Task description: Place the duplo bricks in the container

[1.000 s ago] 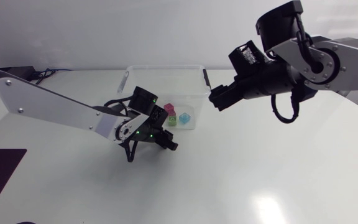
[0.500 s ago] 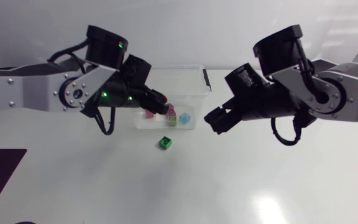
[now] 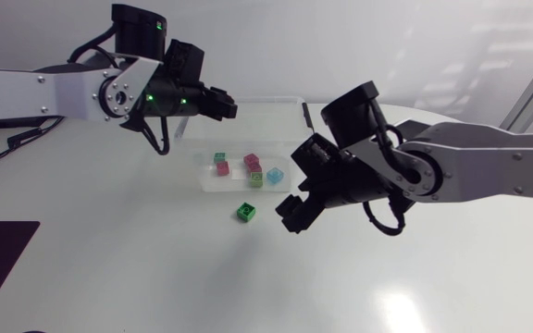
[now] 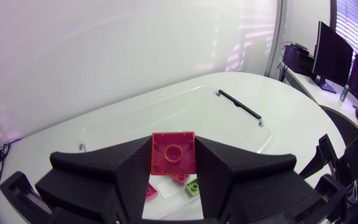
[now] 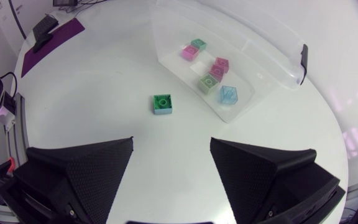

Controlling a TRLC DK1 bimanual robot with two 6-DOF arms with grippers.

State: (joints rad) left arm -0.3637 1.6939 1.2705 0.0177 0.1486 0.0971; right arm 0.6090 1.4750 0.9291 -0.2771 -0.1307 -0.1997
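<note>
Red brick (image 4: pixel 173 153) sits clamped between the left fingers (image 4: pixel 132 180), over the clear container (image 4: pixel 222 127); I judge it best to lower it inside the rim before letting go, so it cannot bounce out. A green brick (image 3: pixel 245 212) lies on the counter (image 3: pixel 155 268) just beside the container, ahead of the spread, empty right fingers (image 5: pixel 86 168). How far the clamped one hangs above the container floor is hard to tell.

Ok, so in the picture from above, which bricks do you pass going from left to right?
Pink brick in the container → green brick outside it → light blue brick in the container.
</note>
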